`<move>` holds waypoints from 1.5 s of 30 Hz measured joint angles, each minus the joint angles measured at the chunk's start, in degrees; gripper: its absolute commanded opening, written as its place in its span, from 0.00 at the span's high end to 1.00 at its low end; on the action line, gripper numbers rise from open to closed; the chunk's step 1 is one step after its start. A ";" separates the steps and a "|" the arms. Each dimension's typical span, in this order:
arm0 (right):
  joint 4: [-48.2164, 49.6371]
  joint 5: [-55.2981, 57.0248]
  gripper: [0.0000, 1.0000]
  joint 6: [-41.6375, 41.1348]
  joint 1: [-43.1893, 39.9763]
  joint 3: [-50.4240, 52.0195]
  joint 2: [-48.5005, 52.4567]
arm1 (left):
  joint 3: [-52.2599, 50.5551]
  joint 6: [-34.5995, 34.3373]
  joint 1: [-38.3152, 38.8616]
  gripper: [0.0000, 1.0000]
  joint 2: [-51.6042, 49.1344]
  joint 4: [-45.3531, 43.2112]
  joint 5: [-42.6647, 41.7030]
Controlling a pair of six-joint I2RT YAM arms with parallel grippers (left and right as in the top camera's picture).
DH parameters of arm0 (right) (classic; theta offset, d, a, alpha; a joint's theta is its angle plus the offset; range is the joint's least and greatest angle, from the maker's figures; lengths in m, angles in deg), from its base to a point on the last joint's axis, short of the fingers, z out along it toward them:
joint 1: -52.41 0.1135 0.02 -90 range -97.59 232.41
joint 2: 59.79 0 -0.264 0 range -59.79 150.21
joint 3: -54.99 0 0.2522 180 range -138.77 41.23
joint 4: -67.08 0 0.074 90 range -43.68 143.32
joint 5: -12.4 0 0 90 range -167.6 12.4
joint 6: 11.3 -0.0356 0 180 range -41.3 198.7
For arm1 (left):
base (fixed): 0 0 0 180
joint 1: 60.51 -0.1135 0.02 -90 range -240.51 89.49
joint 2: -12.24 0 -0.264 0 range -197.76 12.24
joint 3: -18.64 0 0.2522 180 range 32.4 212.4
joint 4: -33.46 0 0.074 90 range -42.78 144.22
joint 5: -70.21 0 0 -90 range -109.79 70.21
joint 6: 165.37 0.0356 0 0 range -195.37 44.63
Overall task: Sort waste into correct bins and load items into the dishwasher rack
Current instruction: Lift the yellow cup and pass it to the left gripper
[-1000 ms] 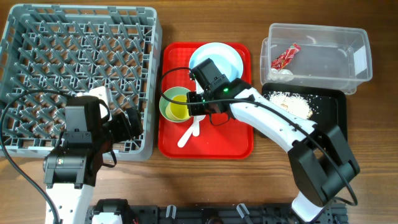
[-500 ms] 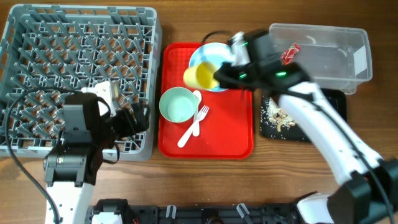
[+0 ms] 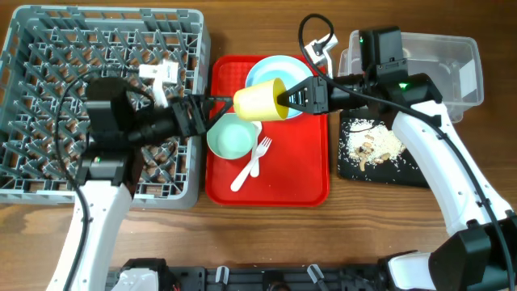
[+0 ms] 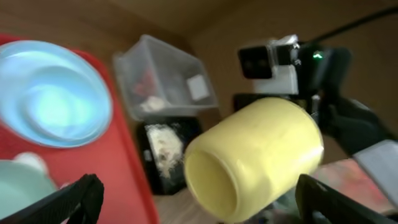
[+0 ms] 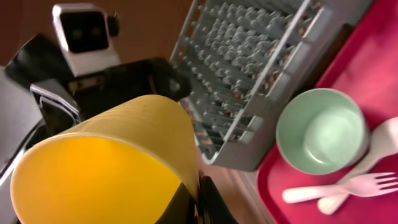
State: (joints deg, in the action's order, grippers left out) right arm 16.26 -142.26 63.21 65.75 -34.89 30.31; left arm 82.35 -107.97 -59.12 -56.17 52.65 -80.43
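Note:
My right gripper [image 3: 284, 99] is shut on the rim of the small yellow cup [image 3: 258, 99] and holds it on its side above the red tray, mouth towards the right arm. In the right wrist view the fingers [image 5: 199, 193] pinch the cup wall [image 5: 124, 155]. My left gripper [image 3: 212, 111] is open just left of the cup; in its view the cup [image 4: 261, 155] hangs between the spread fingers [image 4: 205, 202]. The pale-blue plate [image 3: 283, 74], light-green bowl [image 3: 234, 136], white fork [image 3: 260, 153] and spoon lie on the tray. The grey rack [image 3: 48, 48] stands at the left.
The red tray [image 3: 307, 182] is in the middle. The clear tub [image 3: 420, 73] stands at the back right, with red wrapper [image 4: 146, 81] and white scrap inside. The black tray [image 3: 404, 170] in front of it holds rice-like leftovers [image 3: 376, 145].
My right gripper lifted the yellow cup out of the green bowl and turned it sideways to the left. My left arm swung from the rack's front edge towards the cup.

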 measured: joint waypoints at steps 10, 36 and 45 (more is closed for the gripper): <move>4.15 -9.35 0.96 0.33 0.00 0.00 0.00 | 0.04 -8.24 4.76 0.00 -3.32 -13.66 -9.68; 9.31 -13.33 0.96 -3.98 0.00 0.00 0.00 | 0.04 -21.97 10.69 0.21 -3.39 -26.84 -11.06; 9.29 -13.31 0.96 -4.17 0.00 0.00 0.00 | 0.04 -22.40 10.69 0.12 -3.41 -27.61 -10.82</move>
State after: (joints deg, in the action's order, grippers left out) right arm 25.55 -155.57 59.04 65.75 -34.89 30.31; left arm 82.40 -130.38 -48.43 -59.57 25.05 -91.25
